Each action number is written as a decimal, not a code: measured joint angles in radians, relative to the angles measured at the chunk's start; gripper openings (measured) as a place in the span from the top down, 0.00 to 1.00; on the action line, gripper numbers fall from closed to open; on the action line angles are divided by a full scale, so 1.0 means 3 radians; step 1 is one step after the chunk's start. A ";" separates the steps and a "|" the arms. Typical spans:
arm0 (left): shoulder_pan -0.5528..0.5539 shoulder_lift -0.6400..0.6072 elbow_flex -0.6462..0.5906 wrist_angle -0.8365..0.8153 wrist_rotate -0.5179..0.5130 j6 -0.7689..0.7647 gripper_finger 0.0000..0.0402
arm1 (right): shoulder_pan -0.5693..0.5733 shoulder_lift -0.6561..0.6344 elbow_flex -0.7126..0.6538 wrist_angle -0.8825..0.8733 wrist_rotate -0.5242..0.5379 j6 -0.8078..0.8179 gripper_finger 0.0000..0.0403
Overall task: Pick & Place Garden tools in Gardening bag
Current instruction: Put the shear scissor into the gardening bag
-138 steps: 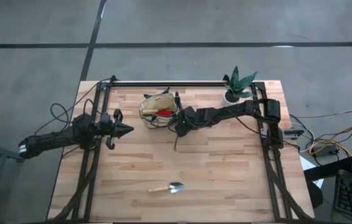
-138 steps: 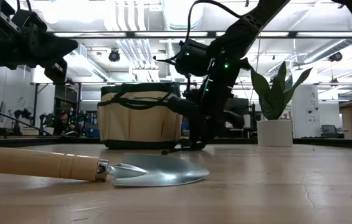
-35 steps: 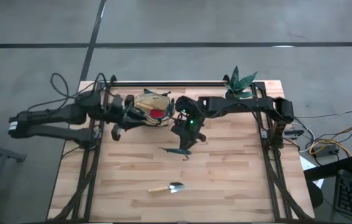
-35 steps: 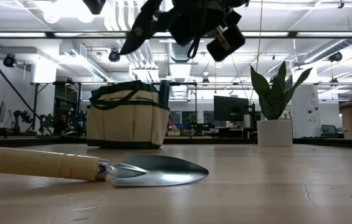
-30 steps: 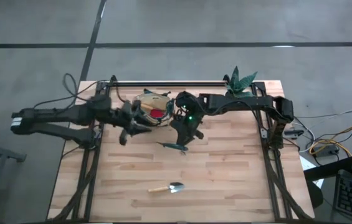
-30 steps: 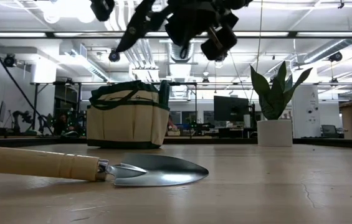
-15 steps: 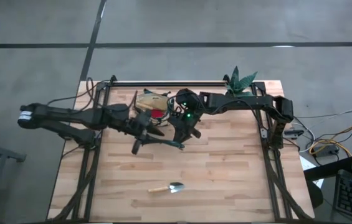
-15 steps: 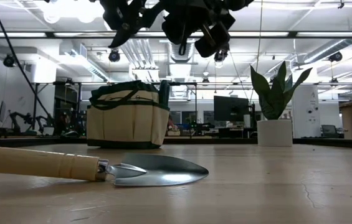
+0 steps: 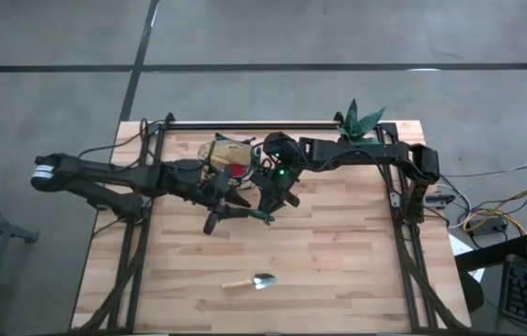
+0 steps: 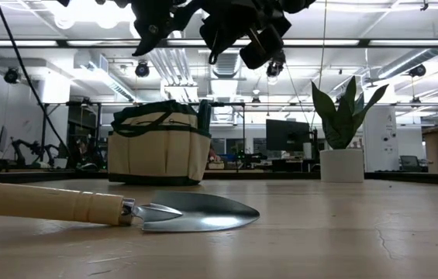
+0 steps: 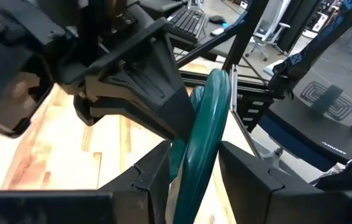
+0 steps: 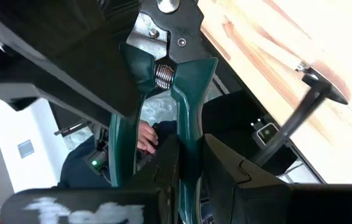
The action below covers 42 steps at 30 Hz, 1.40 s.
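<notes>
On the wooden table [image 9: 338, 261] lies one trowel [image 9: 252, 280]; one bag [image 9: 228, 157] stands behind. The right gripper [image 12: 188, 158] pinches one pair of shears [image 9: 249, 214], and the left gripper is closing on it.

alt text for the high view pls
Two dark robot arms meet above the middle of a wooden table, the right pincer holding green-handled shears and the left closing on them, beside a tan bag. A trowel lies near the front edge.

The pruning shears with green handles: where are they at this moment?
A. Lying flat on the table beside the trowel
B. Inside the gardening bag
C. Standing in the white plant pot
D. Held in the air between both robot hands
D. The pruning shears are off the table, with the right hand closed on a green handle and the left hand still closing on the shears, as both wrist views show.
</notes>
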 joint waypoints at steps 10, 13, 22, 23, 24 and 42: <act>-0.0006 0.0104 0.0032 0.0142 0.0035 -0.0193 0.72 | -0.0003 0.0000 -0.0003 0.0030 -0.0001 -0.0014 0.90; -0.0006 0.0104 0.0027 0.0146 0.0114 -0.0198 0.81 | -0.0003 0.0000 -0.0006 0.0036 0.0005 -0.0046 0.90; -0.0003 0.0088 0.0027 0.0144 0.0152 -0.0464 0.84 | -0.0021 -0.0012 -0.0008 0.0050 0.0077 -0.0348 0.80; -0.0002 0.0079 0.0027 0.0145 0.0159 -0.0497 0.84 | -0.0023 -0.0020 -0.0008 0.0051 0.0106 -0.0392 0.79; -0.0003 0.0061 0.0027 0.0144 0.0173 -0.0534 0.85 | -0.0032 -0.0032 -0.0008 0.0052 0.0126 -0.0446 0.77; -0.0011 -0.0776 0.0028 0.0214 0.0112 -0.0958 0.85 | -0.0204 -0.0064 0.0486 0.0237 0.1218 -0.1542 0.61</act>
